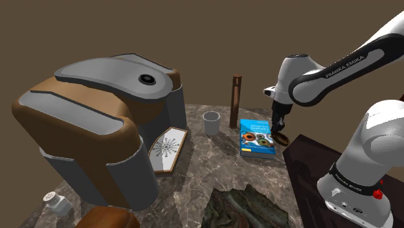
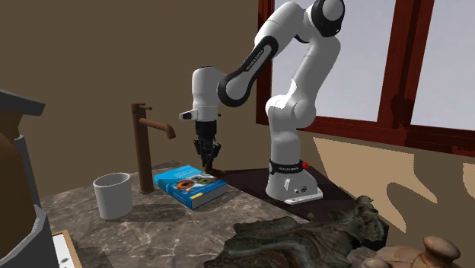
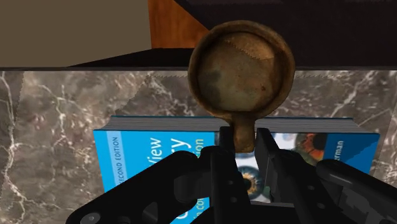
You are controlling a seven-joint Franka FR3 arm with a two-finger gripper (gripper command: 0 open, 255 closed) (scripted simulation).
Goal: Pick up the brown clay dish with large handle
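Note:
The brown clay dish (image 3: 242,70) is round and shallow with a short thick handle. My gripper (image 3: 243,145) is shut on that handle, and the bowl sticks out beyond the fingertips. In the shoulder view the gripper (image 1: 280,128) points down with the dish (image 1: 282,138) at its tips, over the right edge of a blue book (image 1: 256,137). In the second exterior view the dish (image 2: 216,169) hangs just above the book's (image 2: 190,186) far end, under the gripper (image 2: 208,158).
On the marble counter (image 1: 194,168) stand a white cup (image 1: 212,122), a tall brown tap (image 1: 235,102) and a large grey and brown coffee machine (image 1: 103,123). A dark rock-like lump (image 1: 246,207) lies near the front. The dark stand (image 1: 311,168) is beside the book.

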